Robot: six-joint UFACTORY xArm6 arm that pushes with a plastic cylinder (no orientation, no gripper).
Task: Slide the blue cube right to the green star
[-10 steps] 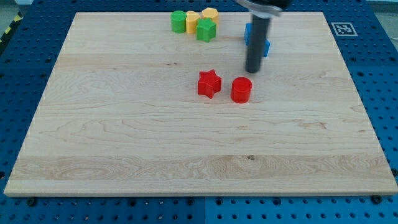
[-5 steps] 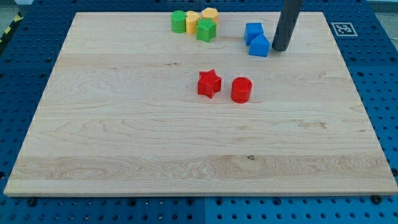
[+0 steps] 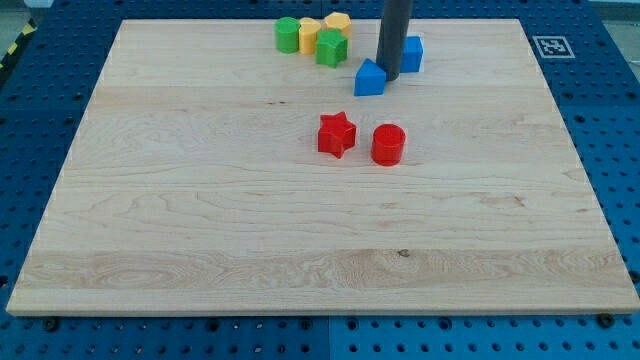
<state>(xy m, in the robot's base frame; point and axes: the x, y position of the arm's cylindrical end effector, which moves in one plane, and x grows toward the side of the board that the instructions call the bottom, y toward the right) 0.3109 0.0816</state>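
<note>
Blue triangle [image 3: 370,78] sits touching my tip [image 3: 390,77] on the tip's view-left side. This one isn't the cube, its top is peaked. No jaws on this rig, just a straight rod, so nothing to open, close or hold. A second blue block [image 3: 412,53] is just view-right of the rod and above the tip, partly hidden by it.

Step in hand, as I judge it: mid-push, w/ the triangle approx halfway to the green star [image 3: 331,48], which lies up and to the view-left of the tip, near but not touching the triangle.

Next move: the star is diagonal from the triangle, so a straight leftward shove would likely pass under it. Prob need the tip at the triangle's lower-right, then push up-left.

Room: bare wood btwn triangle and star, no obstacle. Behind the star are two yellow blocks [image 3: 322,30] and a green round-ish block [image 3: 288,34], packed close, w/ the board's [image 3: 200,220] top edge near beyond them, so a hard push could crowd them there. Red star [image 3: 337,134] and red cylinder [image 3: 388,144] are below the tip, off the path.
</note>
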